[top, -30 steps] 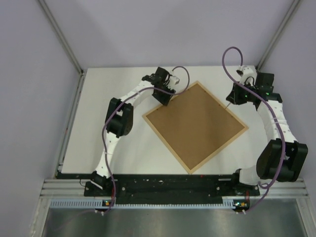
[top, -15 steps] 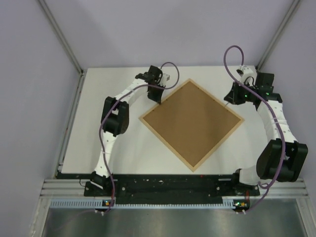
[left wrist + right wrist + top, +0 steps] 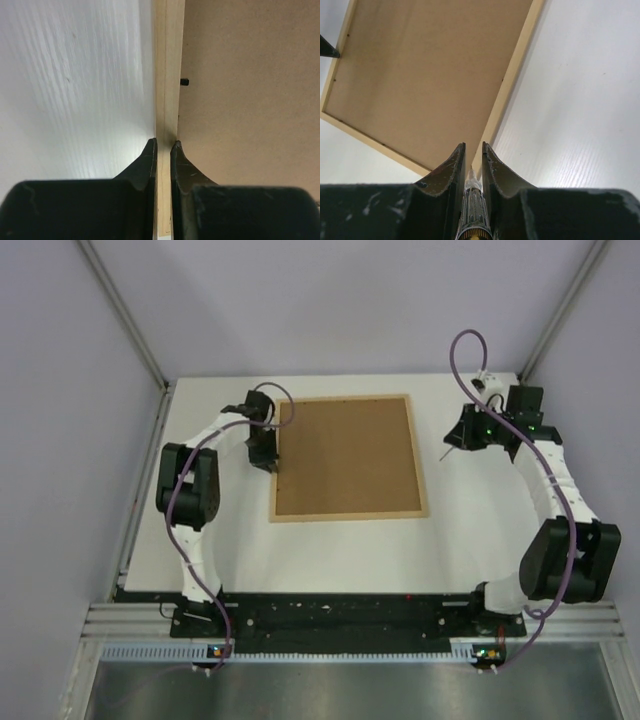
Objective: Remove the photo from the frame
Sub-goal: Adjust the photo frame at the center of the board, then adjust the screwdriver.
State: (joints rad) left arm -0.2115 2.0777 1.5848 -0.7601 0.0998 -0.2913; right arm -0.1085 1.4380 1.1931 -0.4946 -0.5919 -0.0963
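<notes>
The frame point(image 3: 345, 514) lies face down on the white table, square to its edges, with the plain brown backing board point(image 3: 345, 455) facing up. The photo is hidden beneath that board. My left gripper point(image 3: 268, 465) is shut on the frame's left wooden border point(image 3: 169, 75), one finger on each side of it point(image 3: 164, 144). To the right of the frame and apart from it, my right gripper point(image 3: 462, 440) is shut on a slim pointed tool point(image 3: 471, 200). The tool's tip points toward the frame's right border point(image 3: 512, 85).
A small black tab point(image 3: 184, 81) sticks out at the board's edge, just ahead of the left fingers. White tabletop point(image 3: 480, 530) surrounds the frame, with grey walls at the back and sides. The arm bases stand on the black rail point(image 3: 340, 615) at the near edge.
The left gripper shut on the frame's border and swung left, turning the frame from a diamond position to square with the table. The right arm stayed almost still.
</notes>
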